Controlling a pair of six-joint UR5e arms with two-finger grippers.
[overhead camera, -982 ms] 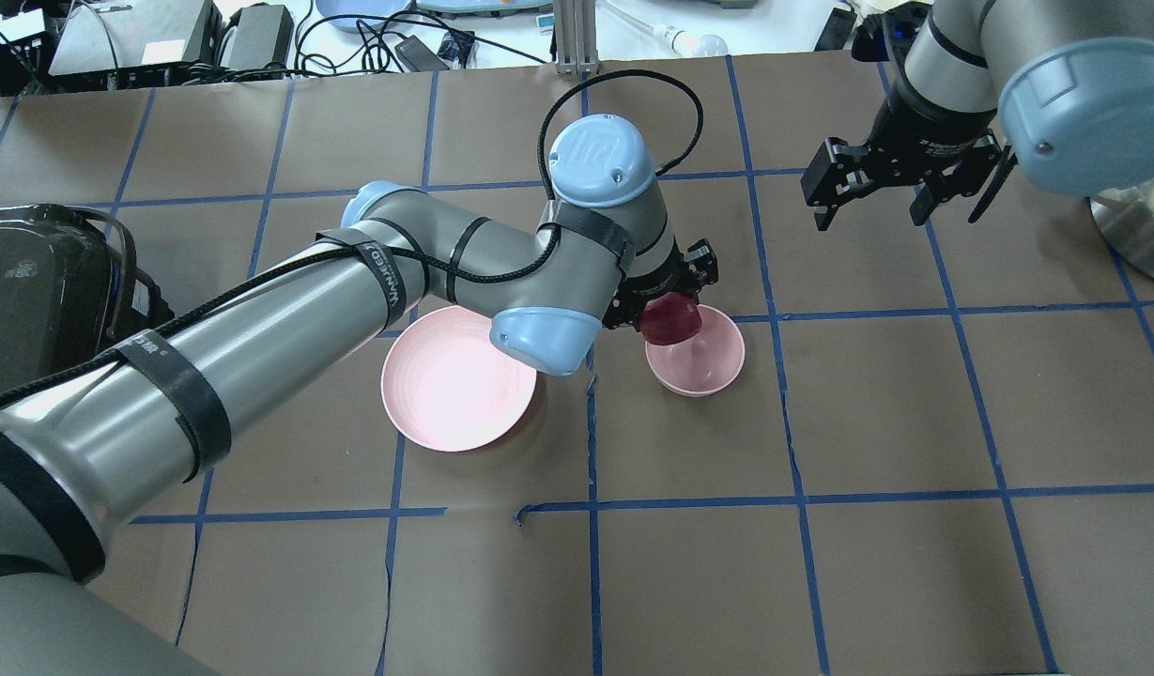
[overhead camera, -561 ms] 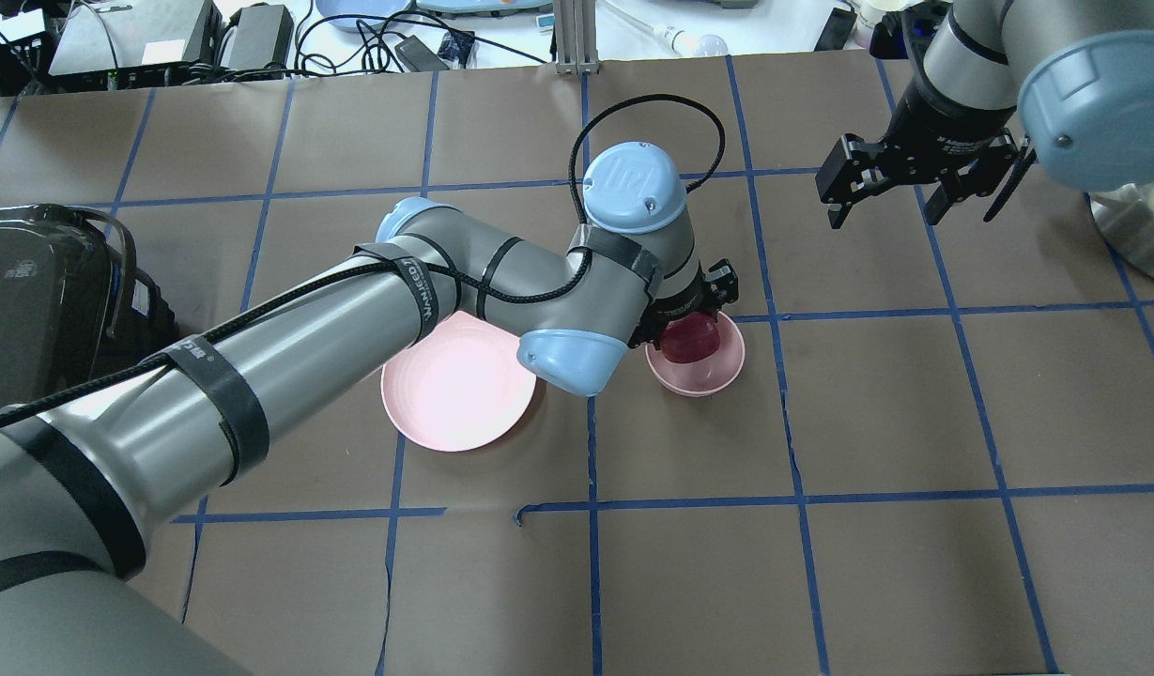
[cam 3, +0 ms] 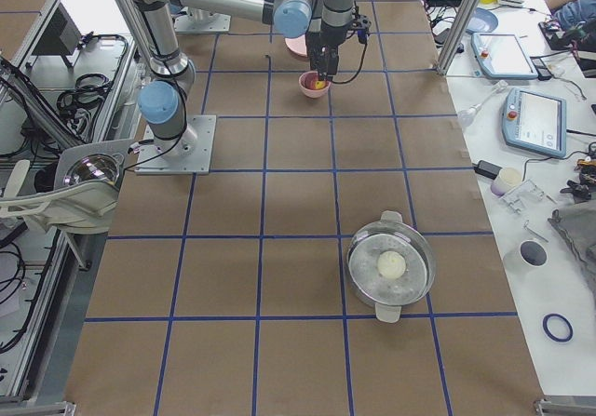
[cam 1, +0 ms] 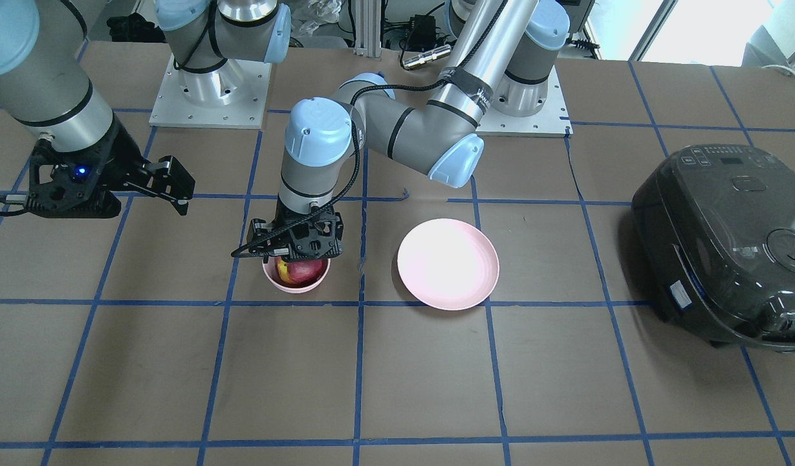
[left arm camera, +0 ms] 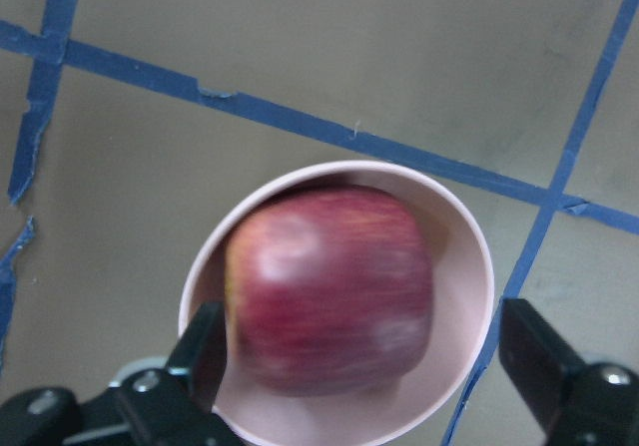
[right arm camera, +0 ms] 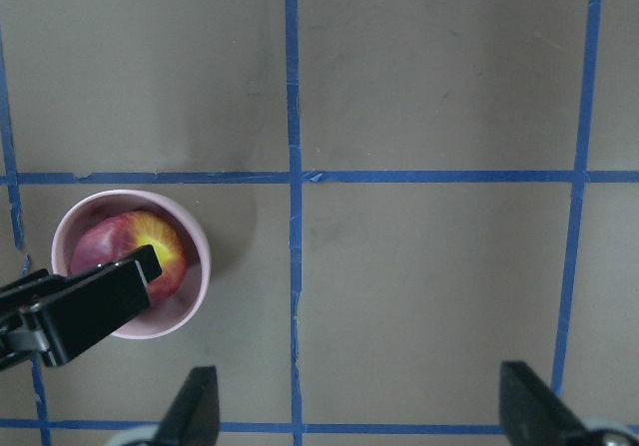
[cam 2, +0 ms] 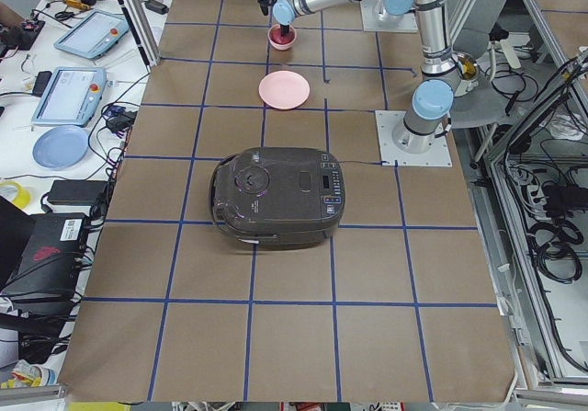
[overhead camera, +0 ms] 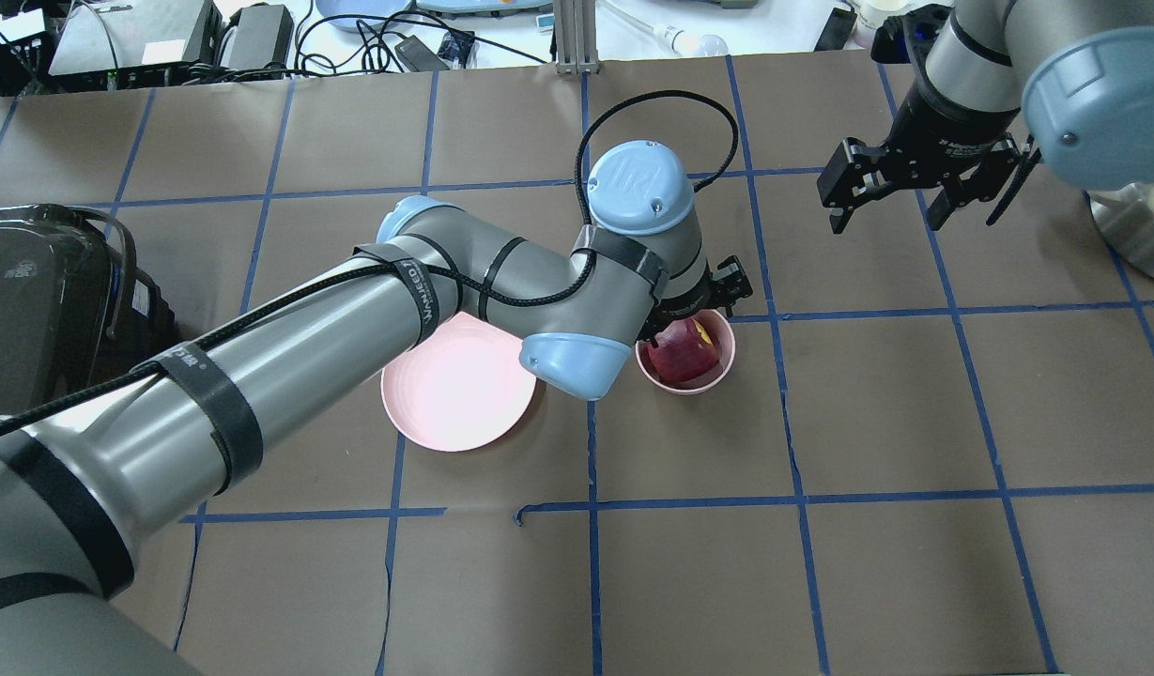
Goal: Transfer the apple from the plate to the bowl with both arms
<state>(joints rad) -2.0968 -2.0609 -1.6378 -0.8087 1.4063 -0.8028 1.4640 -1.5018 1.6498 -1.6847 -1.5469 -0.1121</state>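
The dark red apple (overhead camera: pixel 684 352) lies inside the small pink bowl (overhead camera: pixel 725 361), yellow patch up. It also shows in the front view (cam 1: pixel 299 270) and, blurred, in the left wrist view (left arm camera: pixel 329 291). My left gripper (cam 1: pixel 295 254) hangs just above the bowl (cam 1: pixel 297 288) with its jaws spread wide, apart from the apple. The wide pink plate (overhead camera: pixel 459 385) lies empty to the bowl's left. My right gripper (overhead camera: pixel 886 218) is open and empty, up in the air to the far right of the bowl (right arm camera: pixel 190 276).
A dark rice cooker (overhead camera: pixel 41 300) stands at the table's left edge. A steel pot (overhead camera: pixel 1140 235) stands at the right edge. My left arm's elbow (overhead camera: pixel 577 361) hangs over the plate's right side.
My left gripper moved over the bowl with the apple and opened; the apple now lies in the bowl. My right gripper hardly moved.
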